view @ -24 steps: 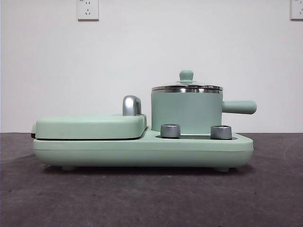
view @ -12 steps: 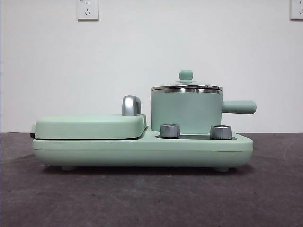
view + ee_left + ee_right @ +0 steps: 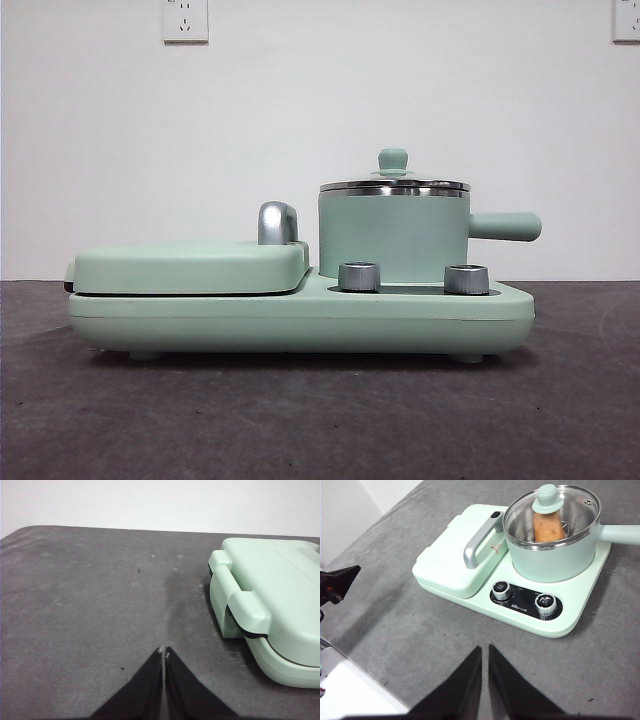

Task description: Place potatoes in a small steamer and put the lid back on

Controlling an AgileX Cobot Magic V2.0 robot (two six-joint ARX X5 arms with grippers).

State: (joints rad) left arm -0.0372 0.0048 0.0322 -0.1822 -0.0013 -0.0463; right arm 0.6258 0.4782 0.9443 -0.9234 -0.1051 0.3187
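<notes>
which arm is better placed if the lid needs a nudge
Right, though nothing looks left to do: the potato is in the small steamer with the lid on. The right gripper faces the steamer; the left gripper faces only the griddle cover.

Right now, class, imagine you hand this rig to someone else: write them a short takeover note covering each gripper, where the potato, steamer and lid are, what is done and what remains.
Left gripper: shut, empty, over bare table beside the griddle end of the appliance.
Right gripper: shut, empty, over the table in front of the control knobs.
Potato: inside the small steamer, seen through the glass.
Lid: seated on the steamer's rim, knob up.
Done: potato loaded, lid back on.
Left: apparently nothing; neither arm shows in the front view.
</notes>
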